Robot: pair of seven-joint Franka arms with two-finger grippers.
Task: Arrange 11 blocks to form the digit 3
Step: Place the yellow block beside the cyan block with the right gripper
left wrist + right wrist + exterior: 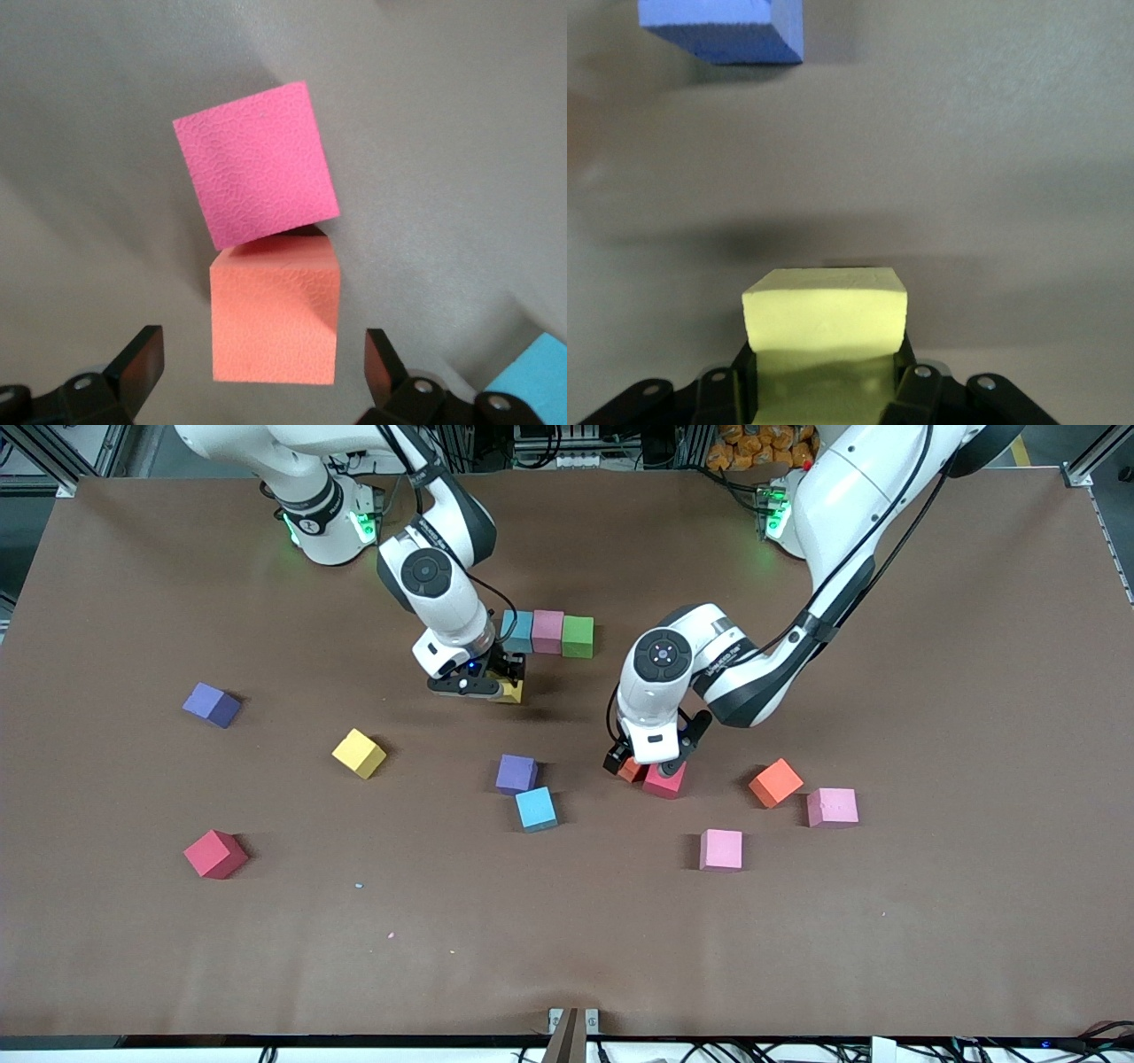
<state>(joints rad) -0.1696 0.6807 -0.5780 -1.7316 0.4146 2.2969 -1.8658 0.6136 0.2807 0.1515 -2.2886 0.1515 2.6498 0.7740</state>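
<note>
My right gripper (493,684) is clamping a yellow foam cube (826,320) beside the blue-pink-green row (547,632); my left gripper (264,372) is hanging wide open, empty, around an orange foam cube (275,320).

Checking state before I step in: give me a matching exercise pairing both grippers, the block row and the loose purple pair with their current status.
1. left gripper
2. right gripper
3. teal-pink-green row
4. purple block touching light blue block

A. shut on a yellow block
B. open over the orange block
C. beside the right gripper
D. loose mid-table, nearer the front camera

Pairs: 1-B, 2-A, 3-C, 4-D
</note>
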